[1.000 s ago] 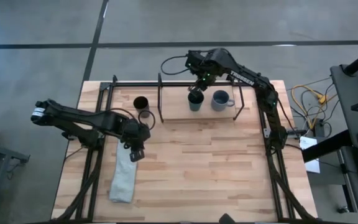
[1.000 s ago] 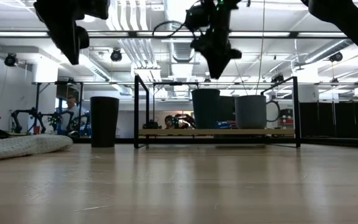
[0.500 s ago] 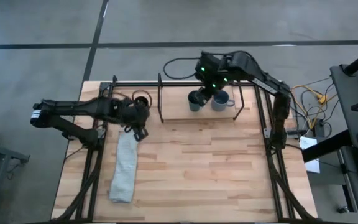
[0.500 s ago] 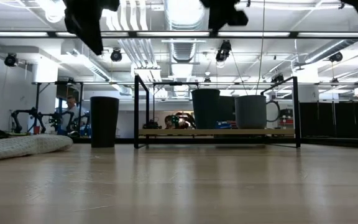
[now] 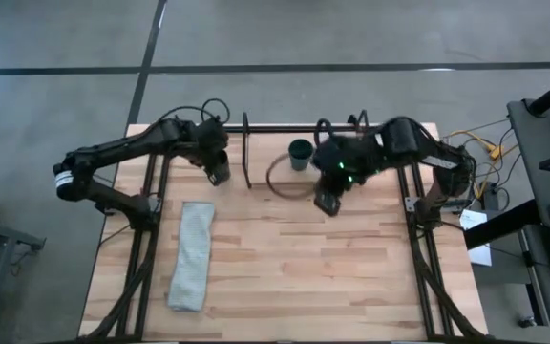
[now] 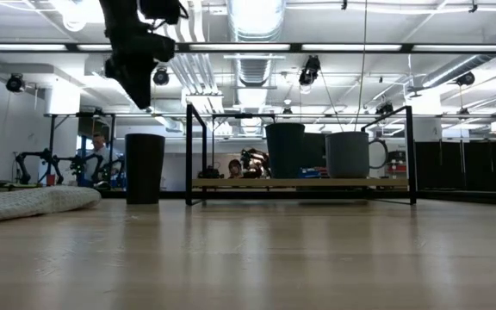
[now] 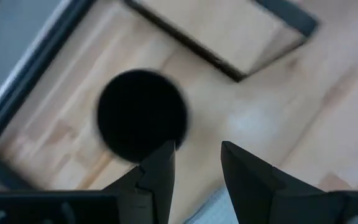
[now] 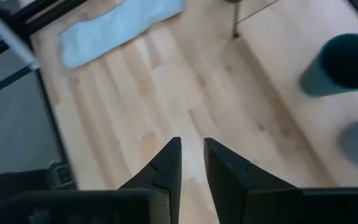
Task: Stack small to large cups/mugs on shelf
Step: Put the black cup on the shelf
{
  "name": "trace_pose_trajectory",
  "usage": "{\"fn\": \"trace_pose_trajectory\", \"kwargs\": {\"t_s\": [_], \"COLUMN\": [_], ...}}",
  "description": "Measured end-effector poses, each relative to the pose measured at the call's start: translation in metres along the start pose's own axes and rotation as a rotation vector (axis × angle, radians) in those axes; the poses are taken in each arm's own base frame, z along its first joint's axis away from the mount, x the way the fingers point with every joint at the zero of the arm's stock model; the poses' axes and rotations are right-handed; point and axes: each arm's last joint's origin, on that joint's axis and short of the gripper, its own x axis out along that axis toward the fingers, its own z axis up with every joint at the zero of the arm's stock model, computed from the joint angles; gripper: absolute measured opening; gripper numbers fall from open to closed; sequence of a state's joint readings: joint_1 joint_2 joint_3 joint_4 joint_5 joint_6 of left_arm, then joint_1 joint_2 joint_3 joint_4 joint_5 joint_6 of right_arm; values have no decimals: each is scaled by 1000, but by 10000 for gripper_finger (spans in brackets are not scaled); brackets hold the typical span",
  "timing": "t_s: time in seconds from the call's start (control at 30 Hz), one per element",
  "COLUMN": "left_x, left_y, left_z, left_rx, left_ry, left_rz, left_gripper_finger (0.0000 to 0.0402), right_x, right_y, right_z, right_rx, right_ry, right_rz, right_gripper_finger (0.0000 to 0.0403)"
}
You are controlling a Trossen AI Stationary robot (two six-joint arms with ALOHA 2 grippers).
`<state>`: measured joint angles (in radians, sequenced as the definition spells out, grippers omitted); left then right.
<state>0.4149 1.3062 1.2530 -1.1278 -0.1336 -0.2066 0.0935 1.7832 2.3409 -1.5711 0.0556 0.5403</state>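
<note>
The left gripper point(image 5: 217, 176) hangs in the air above the black tumbler point(image 6: 145, 168), which stands on the table point(image 5: 304, 258) just outside the shelf point(image 6: 300, 182), beside its end rods. From the left wrist view the tumbler's dark mouth point(image 7: 142, 114) sits right ahead of the fingertips point(image 7: 160, 163) – the 2 fingers are parted by a narrow gap and grip nothing.

On the shelf's pale board stand the other 2 vessels: the teal cup point(image 6: 284, 151) and, beside it and apart from it, the grey-blue mug point(image 6: 349, 154) with its handle turned away from the cup. From above, only the teal cup point(image 5: 300, 153) shows clearly; the right arm covers the mug.

The right gripper point(image 5: 327, 202) is out over the bare table in front of the shelf, away from both vessels. Its fingers point(image 8: 166, 163) stand close together with a slim gap and are empty – the right wrist view looks past them to the teal cup point(image 8: 344, 64) and the pale towel point(image 8: 120, 30). That folded towel point(image 5: 191, 254) lies on the table's left side.
</note>
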Motion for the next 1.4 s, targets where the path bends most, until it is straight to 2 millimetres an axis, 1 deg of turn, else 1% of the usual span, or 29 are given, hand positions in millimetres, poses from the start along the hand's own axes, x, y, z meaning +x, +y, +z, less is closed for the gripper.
{"fn": "trace_pose_trajectory", "kwargs": {"t_s": [0.1, 0.17, 0.23, 0.33, 0.4, 0.5, 0.63, 0.8, 1.13, 1.4], "left_x": [10, 20, 29, 39, 42, 44, 47, 51, 54, 60], "left_y": [-4, -6, -7, -6, -6, -6, -5, 2, 18, 18], "left_z": [6, 9, 12, 17, 19, 21, 21, 22, 23, 17], "left_rx": [61, 86, 110, 125, 126, 124, 116, 85, 29, 29], "left_ry": [26, 58, 89, 105, 107, 115, 129, 148, 160, 190], "left_rz": [-70, -66, -40, 59, 98, 91, 82, 49, 58, 37], "left_gripper_finger": [116, 116, 116, 116, 116, 116, 116, 116, 116, 116], "right_x": [-1, -1, -1, -1, -1, -2, -3, -3, -3, -3], "right_y": [16, 25, 31, 38, 42, 46, 49, 49, 49, 50], "right_z": [-10, -15, -20, -25, -28, -32, -34, -34, -35, -34], "right_rx": [0, 5, 8, 25, 24, 11, 21, 36, 42, 43], "right_ry": [11, 8, 2, 0, 4, 8, 8, -4, -4, -8], "right_rz": [21, 15, 7, 3, 10, 19, 21, 8, 8, 8], "right_gripper_finger": [63, 63, 63, 63, 63, 63, 63, 63, 63, 63]}}
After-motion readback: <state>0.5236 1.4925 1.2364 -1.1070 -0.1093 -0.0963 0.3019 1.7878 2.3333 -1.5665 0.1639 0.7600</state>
